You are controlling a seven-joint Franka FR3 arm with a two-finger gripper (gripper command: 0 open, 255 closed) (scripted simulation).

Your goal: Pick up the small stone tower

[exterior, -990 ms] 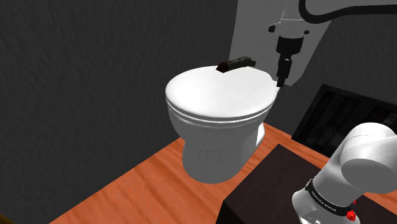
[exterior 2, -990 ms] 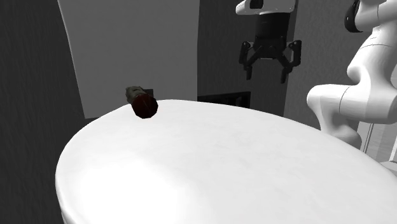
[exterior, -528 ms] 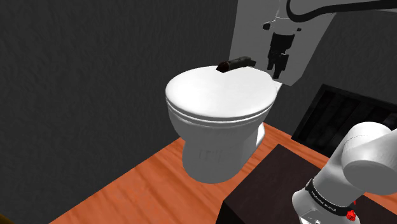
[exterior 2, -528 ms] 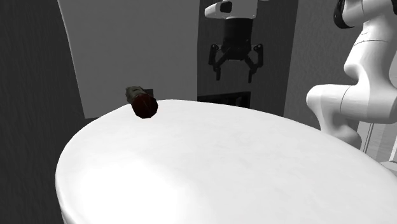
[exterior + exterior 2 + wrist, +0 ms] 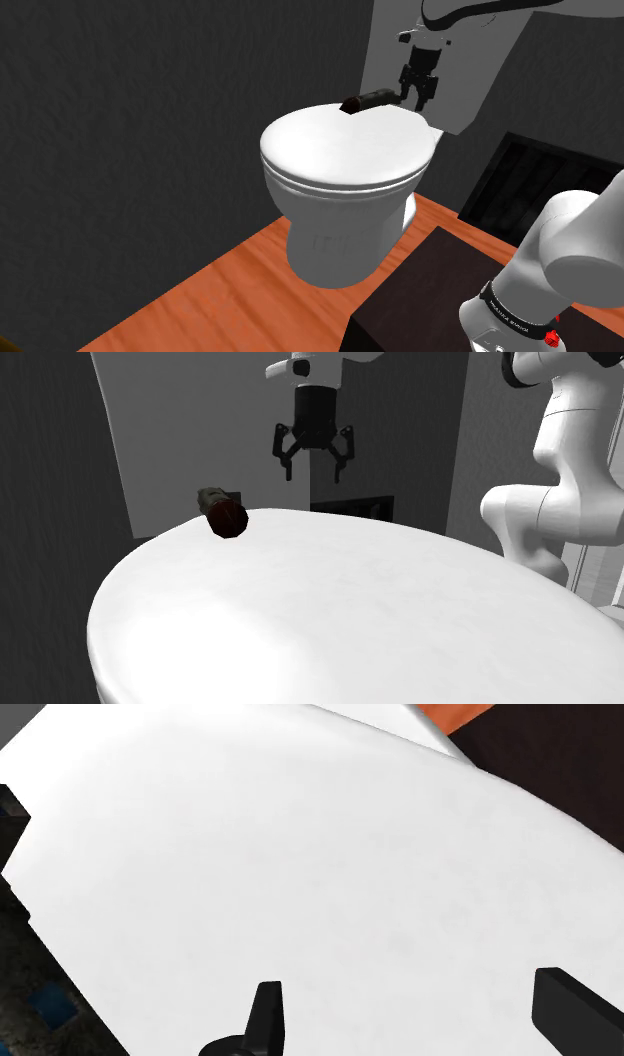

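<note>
The small stone tower (image 5: 367,99) is a dark brown cylinder lying on its side at the back edge of the white toilet lid (image 5: 340,150). In the second exterior view the tower (image 5: 224,514) rests at the lid's (image 5: 360,622) far left. My black gripper (image 5: 417,95) hangs open above the lid's rear, just to the shoulder view's right of the tower. From the second exterior view the gripper (image 5: 313,464) is higher than the tower and to its right, nothing between its fingers. In the wrist view the fingers (image 5: 262,1016) stand wide apart over the white lid (image 5: 300,874).
A grey cistern (image 5: 440,70) rises behind the toilet. Dark walls (image 5: 130,120) close in on the shoulder view's left. An orange wood floor (image 5: 230,290) lies below. My dark stand (image 5: 420,300) sits at the shoulder view's lower right, with a black vent panel (image 5: 540,180) behind it.
The gripper has travelled toward the tower, leftward in both exterior views, staying open and at about the same height. The tower has not moved.
</note>
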